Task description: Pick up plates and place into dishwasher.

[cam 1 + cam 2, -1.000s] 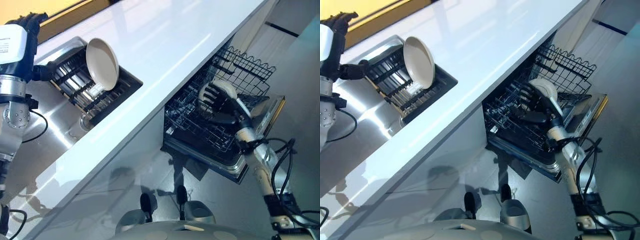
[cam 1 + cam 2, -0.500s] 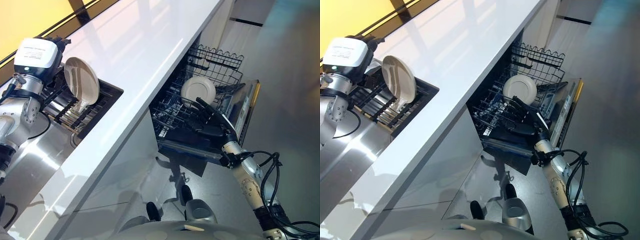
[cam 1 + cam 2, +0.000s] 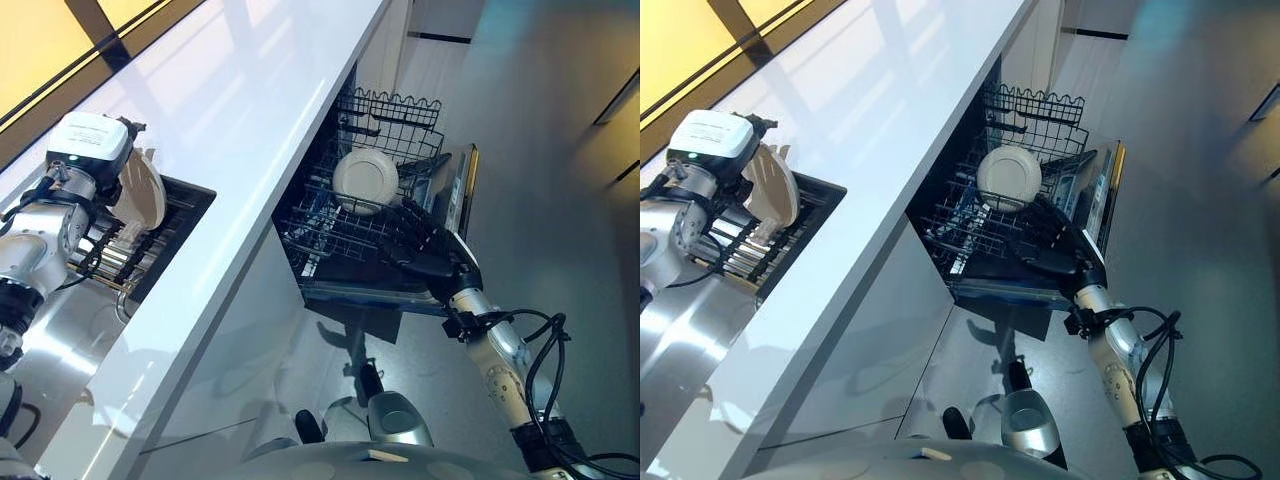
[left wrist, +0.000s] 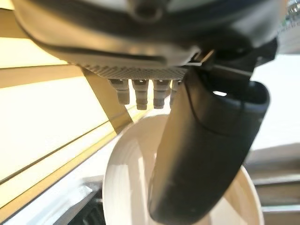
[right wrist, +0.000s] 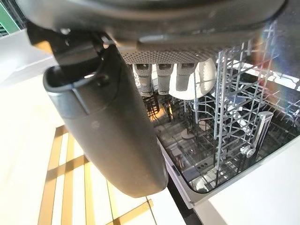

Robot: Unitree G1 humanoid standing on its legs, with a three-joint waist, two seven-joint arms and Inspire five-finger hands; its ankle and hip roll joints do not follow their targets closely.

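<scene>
The left hand (image 3: 120, 185) is raised at the view's left, while the right hand (image 3: 420, 245) reaches forward, fingers straight.

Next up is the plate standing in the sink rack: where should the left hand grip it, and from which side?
Grip the upper rim of the plate. It stands on edge in the sink rack, lower edge down among the rack's bars, so probably only the top arc is free. The left hand is already beside it: come from above, thumb on one face and fingers on the other, then lift straight up.

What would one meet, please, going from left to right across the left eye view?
Left hand → plate in the sink rack → white counter → plate standing in the dishwasher rack → right hand.
</scene>
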